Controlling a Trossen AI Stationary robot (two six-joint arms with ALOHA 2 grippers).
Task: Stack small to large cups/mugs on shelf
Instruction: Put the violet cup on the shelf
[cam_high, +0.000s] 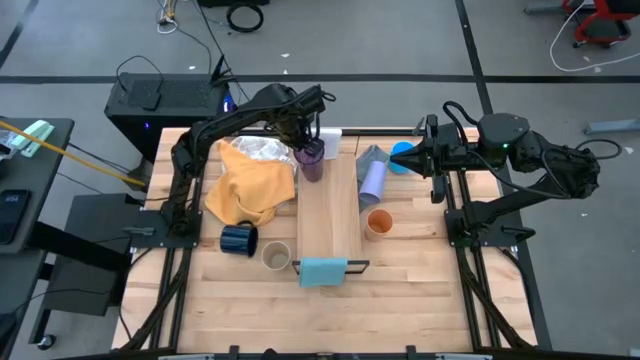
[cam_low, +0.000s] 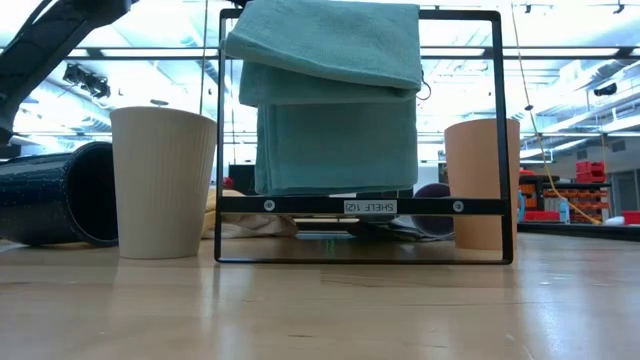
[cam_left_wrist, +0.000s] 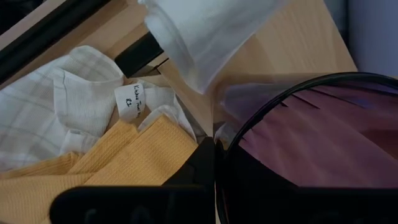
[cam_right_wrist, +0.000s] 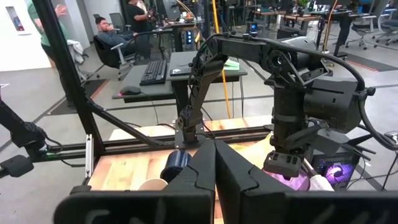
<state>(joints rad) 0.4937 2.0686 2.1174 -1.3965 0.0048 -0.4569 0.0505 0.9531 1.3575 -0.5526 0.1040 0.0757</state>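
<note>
The left claw (cam_high: 312, 140) is at the far end of the shelf (cam_high: 330, 215), clamped on the rim of the dark purple tumbler (cam_high: 311, 160). In the left wrist view one finger sits outside the tumbler's wall and the rim fills the frame, beside the yellow cloth (cam_left_wrist: 93, 168) and a white checked cloth (cam_left_wrist: 56, 118). The tumbler stands at the plank's far left corner, near the white piece.

The right claw (cam_right_wrist: 214, 163) waits above the desk's (cam_high: 420, 290) far right side with its fingers pressed together, holding nothing.

The lavender cup (cam_high: 372, 178) lies on its side at the shelf's right edge, with the bright blue mug (cam_high: 403, 156) beyond it. The orange cup (cam_high: 378, 222) stands just right of the plank. The navy mug (cam_high: 238, 240) lies on its side left of the shelf, and the beige cup (cam_high: 276, 257) stands near the teal cloth (cam_high: 322, 270) at the near end.

The tumbler looks like light, rigid plastic with a smooth, ribbed wall, likely slippery. A rim pinch suits it upright, though it may swing or tilt if moved fast. The cups lying down would be better taken across the body.
</note>
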